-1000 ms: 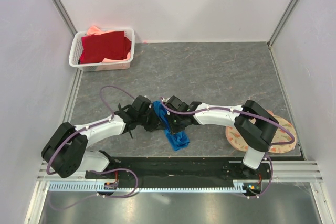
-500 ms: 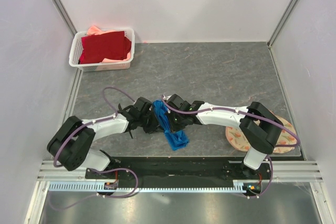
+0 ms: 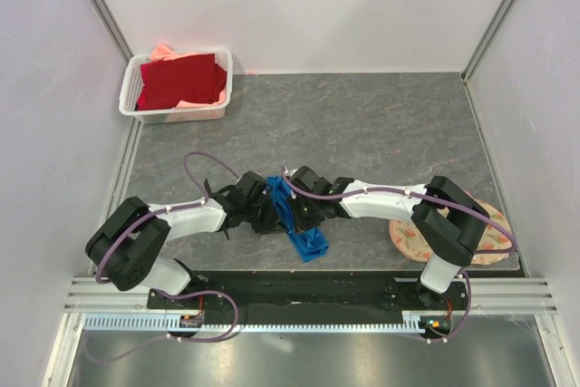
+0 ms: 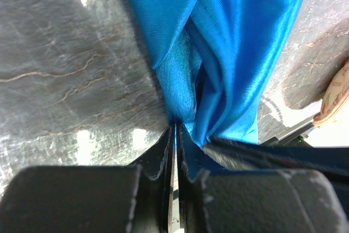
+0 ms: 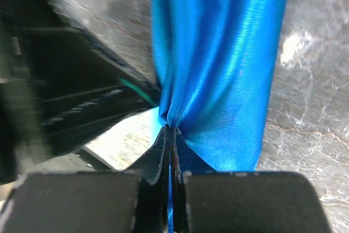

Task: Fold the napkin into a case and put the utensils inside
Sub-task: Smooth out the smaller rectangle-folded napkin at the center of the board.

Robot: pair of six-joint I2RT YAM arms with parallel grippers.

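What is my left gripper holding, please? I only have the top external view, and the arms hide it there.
Observer: The left wrist view shows the left gripper shut on a pinched fold of the blue napkin.
Operator: Thank you. Does the other arm grip it too?
Observer: Yes. In the right wrist view the right gripper is shut on a gathered bunch of it, with the cloth running away from the fingertips in long pleats.

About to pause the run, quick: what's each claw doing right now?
Left claw: closed, pinching a fold of the napkin.
Right claw: closed, pinching the same napkin.
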